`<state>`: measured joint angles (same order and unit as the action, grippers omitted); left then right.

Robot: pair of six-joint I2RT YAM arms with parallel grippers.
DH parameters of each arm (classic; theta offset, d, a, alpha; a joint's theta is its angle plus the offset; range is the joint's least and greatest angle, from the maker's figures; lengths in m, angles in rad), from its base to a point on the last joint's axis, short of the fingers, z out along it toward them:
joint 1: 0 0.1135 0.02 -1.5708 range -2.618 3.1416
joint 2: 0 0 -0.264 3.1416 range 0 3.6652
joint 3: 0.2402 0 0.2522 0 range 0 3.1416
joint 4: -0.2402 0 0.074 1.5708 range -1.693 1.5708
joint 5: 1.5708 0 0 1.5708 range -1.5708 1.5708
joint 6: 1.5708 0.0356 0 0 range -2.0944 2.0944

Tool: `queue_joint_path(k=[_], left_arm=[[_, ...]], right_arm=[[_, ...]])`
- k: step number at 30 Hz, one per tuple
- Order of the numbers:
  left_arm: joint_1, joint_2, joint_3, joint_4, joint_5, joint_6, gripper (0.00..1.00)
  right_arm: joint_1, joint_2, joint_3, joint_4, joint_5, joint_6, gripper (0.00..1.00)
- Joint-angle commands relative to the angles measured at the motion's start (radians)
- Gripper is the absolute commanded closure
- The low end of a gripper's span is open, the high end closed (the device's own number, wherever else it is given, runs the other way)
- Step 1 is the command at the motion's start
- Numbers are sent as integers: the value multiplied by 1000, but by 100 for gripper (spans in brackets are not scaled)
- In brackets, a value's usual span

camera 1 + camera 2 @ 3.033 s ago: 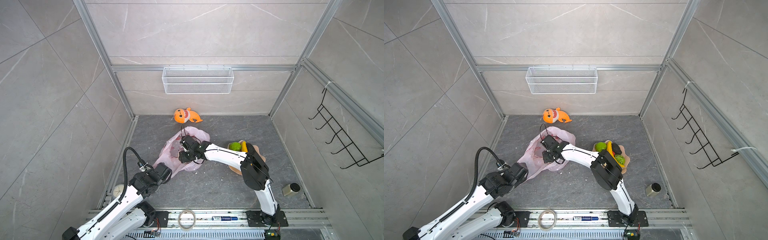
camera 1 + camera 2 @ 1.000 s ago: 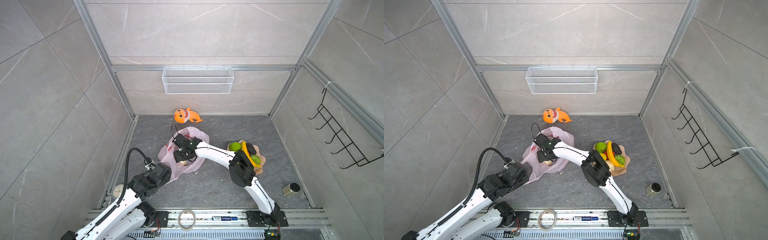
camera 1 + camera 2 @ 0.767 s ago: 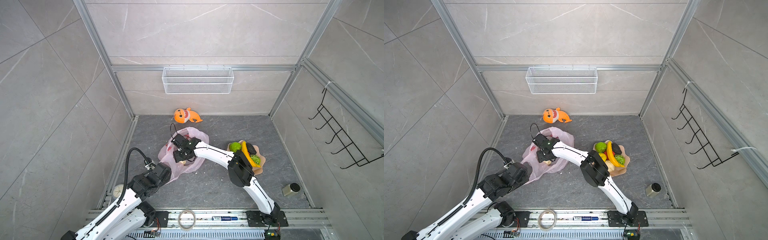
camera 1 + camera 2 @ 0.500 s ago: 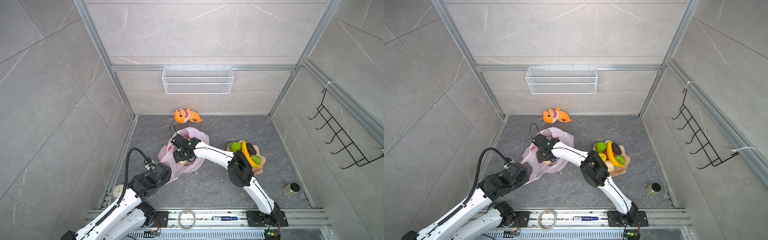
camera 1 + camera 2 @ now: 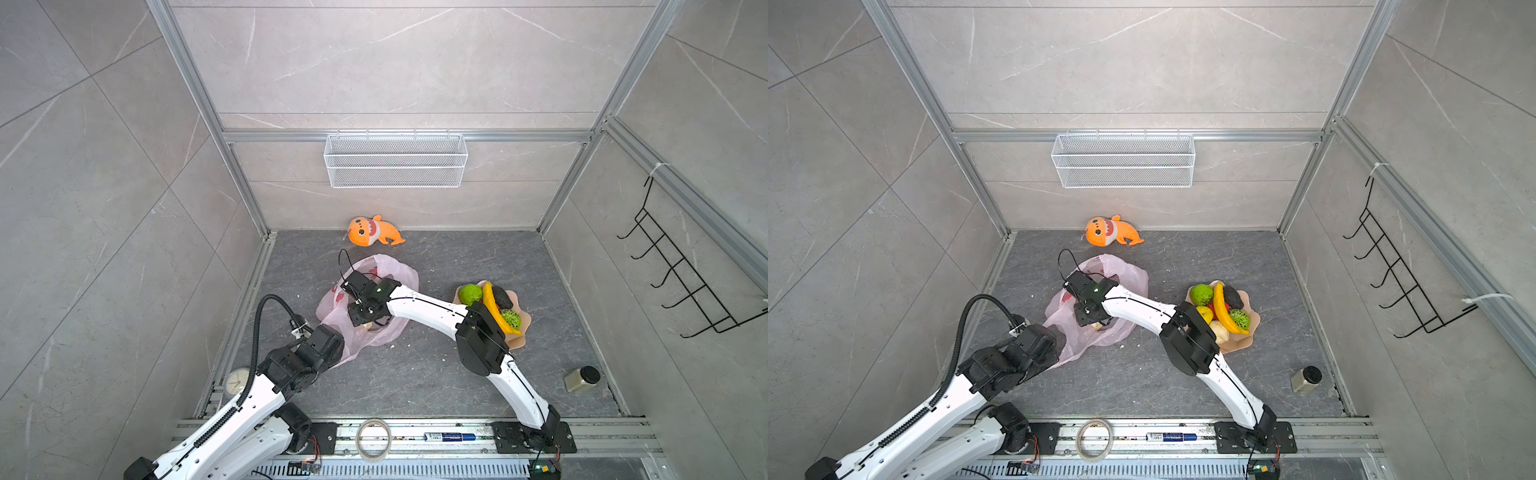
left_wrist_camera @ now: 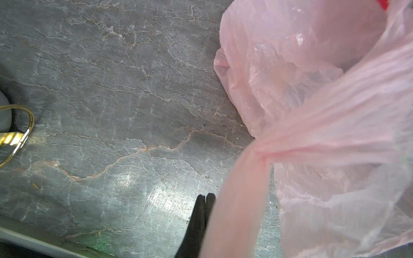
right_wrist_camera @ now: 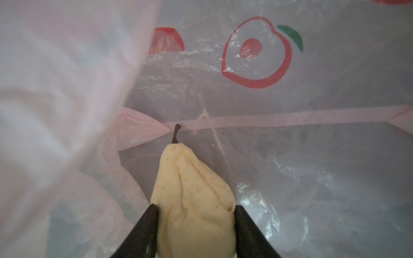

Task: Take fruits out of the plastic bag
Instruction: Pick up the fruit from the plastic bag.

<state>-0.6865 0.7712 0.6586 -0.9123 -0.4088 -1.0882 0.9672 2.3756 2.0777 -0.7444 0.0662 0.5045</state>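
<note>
Right now we see the right gripper (image 7: 196, 207) reaching inside the thin, crinkly, translucent pink plastic bag (image 5: 401, 274). In both top views the bag lies crumpled near the middle of the grey stone-patterned tabletop (image 5: 415, 374). The gripper's black fingers (image 7: 145, 225) press against the two flanks of a pale yellow toy pear (image 7: 192, 185) with a thin dark stem, so we read it as clamped on that pear. The pear lies on the bag's inner wall, and its stem points toward a pink seam below a red printed apple outline.

At the bag's near corner sits the left gripper (image 6: 202, 200), its two black fingers pressed together with no gap. A taut, gathered band of the bag runs right against them. We cannot tell whether the film is pinched between them.

On the robot's right, apart from the bag, a peach scalloped plate (image 5: 521, 332) holds the other fruits. Among them are a bumpy green ball (image 5: 470, 294), a yellow banana (image 5: 492, 307) and a dark avocado (image 5: 501, 297). Beyond the bag, an orange plush shark (image 5: 372, 232) lies by the back wall.
</note>
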Motion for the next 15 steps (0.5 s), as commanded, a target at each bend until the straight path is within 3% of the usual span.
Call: queue_joint_path(k=[1, 15], left_arm=[[3, -2, 12, 4, -16, 7, 100], [3, 16, 18, 19, -21, 7, 100]], right_arm=[[5, -15, -42, -91, 48, -12, 54], [-35, -180, -116, 4, 22, -56, 58]])
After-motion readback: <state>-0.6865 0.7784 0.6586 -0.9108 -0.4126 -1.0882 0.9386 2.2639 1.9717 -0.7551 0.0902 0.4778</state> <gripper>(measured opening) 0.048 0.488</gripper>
